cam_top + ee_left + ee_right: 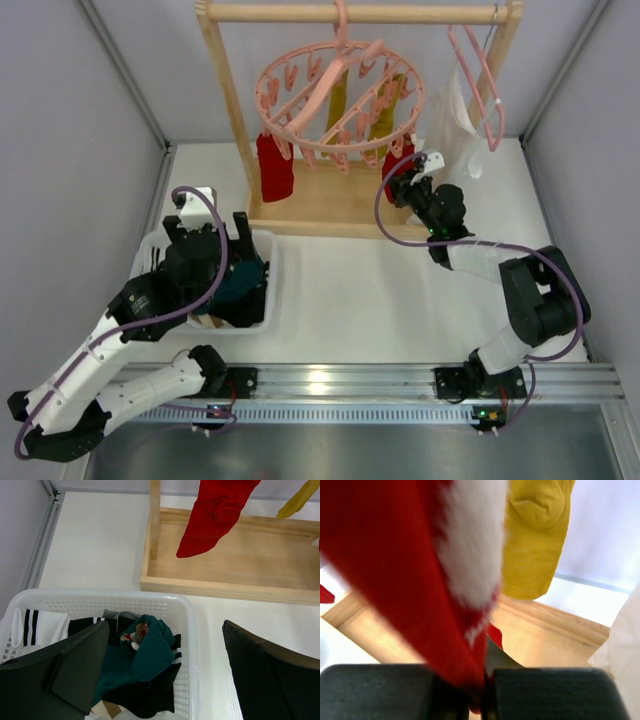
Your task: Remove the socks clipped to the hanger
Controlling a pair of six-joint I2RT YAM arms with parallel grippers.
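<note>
The right hand (482, 692) was pinched shut on the lower end of a red sock with white trim (380, 580), clipped at the right edge of the round pink hanger (330, 90), upper centre. A sideways tug might have swung the hanger and let the fabric slip free.

The round pink ring hanger (335, 100) is smooth plastic with a slight sheen. The pale rack (320, 205) holding it is bare matt wood with visible grain. The red sock with white trim (385, 580) at the right is soft cloth, its trim fluffy; the mustard yellow sock (535, 545) beside it is matt knit. The white perforated basket (125, 600) at the near left is smooth plastic; the dark teal sock (150, 655) in it looks fleecy. The silver rail (330, 380) at the near edge is shiny metal.
</note>
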